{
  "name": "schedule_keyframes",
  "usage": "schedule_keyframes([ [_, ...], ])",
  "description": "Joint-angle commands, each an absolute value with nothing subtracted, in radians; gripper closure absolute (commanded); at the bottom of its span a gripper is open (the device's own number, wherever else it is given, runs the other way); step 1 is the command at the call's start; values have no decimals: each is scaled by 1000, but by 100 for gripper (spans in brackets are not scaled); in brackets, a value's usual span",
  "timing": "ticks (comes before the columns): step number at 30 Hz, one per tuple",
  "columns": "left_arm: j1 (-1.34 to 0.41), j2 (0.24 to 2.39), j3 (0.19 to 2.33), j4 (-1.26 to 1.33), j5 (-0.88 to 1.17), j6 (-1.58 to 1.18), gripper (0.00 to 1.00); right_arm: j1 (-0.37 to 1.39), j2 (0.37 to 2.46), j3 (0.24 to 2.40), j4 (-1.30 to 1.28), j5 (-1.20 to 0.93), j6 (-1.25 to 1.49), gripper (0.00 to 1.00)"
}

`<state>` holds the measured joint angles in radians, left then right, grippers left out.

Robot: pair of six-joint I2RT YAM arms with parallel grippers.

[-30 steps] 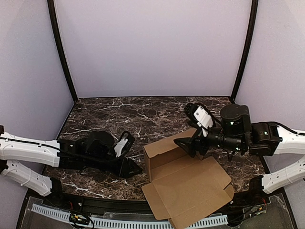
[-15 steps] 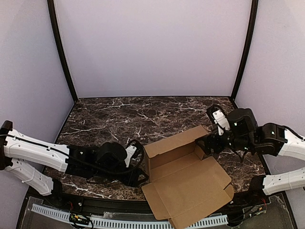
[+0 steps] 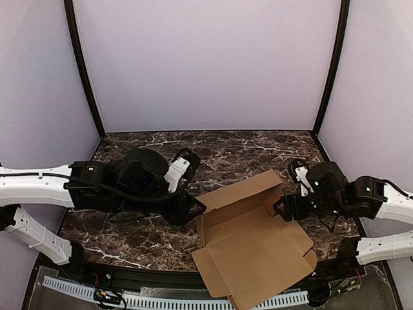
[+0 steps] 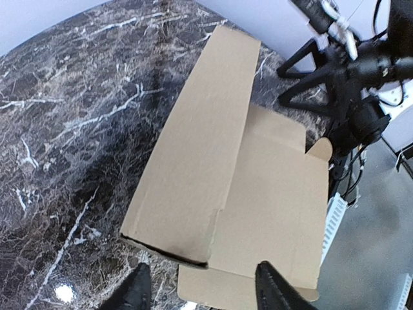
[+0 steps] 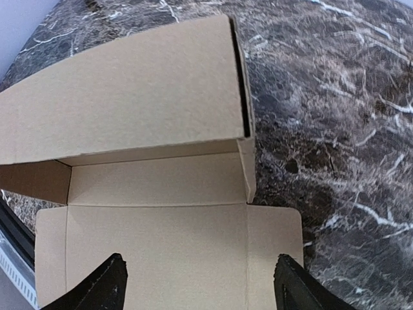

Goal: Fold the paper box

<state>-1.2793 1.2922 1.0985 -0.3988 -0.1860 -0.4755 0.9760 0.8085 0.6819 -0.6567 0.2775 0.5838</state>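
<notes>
The left arm (image 3: pixel 39 190) reaches in from the left edge, its white link lying nearly level and its black wrist bent toward the middle, so that the left pincer (image 3: pixel 195 208) points rightward and a little down. In its wrist view the two dark fingers (image 4: pixel 137 289) stand wide apart with nothing between them. The right arm (image 3: pixel 390 203) comes in low from the right edge with the right pincer (image 3: pixel 282 210) aimed leftward, well apart from the other, its own fingers (image 5: pixel 106 284) likewise spread wide and gripping nothing.
</notes>
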Motion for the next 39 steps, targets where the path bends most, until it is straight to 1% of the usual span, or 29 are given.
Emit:
schedule_keyframes([
  [1, -1256, 1295, 1240, -545, -189, -332, 60, 962, 872, 701, -626, 246, 614, 29],
  [2, -1229, 1305, 1257, -552, -175, -314, 69, 961, 884, 710, -623, 240, 612, 32],
  [3, -1215, 1325, 1281, -550, -146, -306, 72, 960, 894, 717, -617, 230, 610, 35],
  [4, -1186, 1336, 1290, -538, -124, -295, 78, 960, 902, 722, -608, 221, 606, 37],
  [6, -1148, 1368, 1309, -509, -56, -284, 86, 959, 916, 726, -591, 208, 601, 43],
  [7, -1139, 1392, 1319, -489, -23, -281, 87, 958, 921, 728, -582, 203, 599, 48],
  [8, -1124, 1405, 1326, -481, 12, -275, 91, 956, 928, 732, -574, 196, 596, 53],
  [13, -1093, 1529, 1394, -459, 96, -255, 99, 950, 979, 779, -530, 192, 567, 83],
  [15, -1085, 1559, 1408, -451, 106, -253, 99, 945, 999, 809, -514, 194, 551, 92],
  [17, -1077, 1577, 1413, -439, 108, -251, 99, 936, 1028, 843, -499, 181, 528, 99],
  [18, -1074, 1582, 1415, -437, 109, -251, 99, 929, 1046, 862, -494, 175, 517, 100],
  [23, -1049, 1603, 1398, -423, 98, -250, 99, 890, 1169, 960, -465, 144, 451, 100],
  [27, -1017, 1592, 1342, -398, 75, -268, 99, 851, 1275, 1045, -430, 94, 392, 100],
  [35, -914, 1525, 1116, -289, 81, -320, 99, 819, 1538, 1276, -431, 5, 302, 100],
  [39, -885, 1477, 1047, -264, 67, -334, 99, 816, 1650, 1376, -429, -50, 289, 100],
])
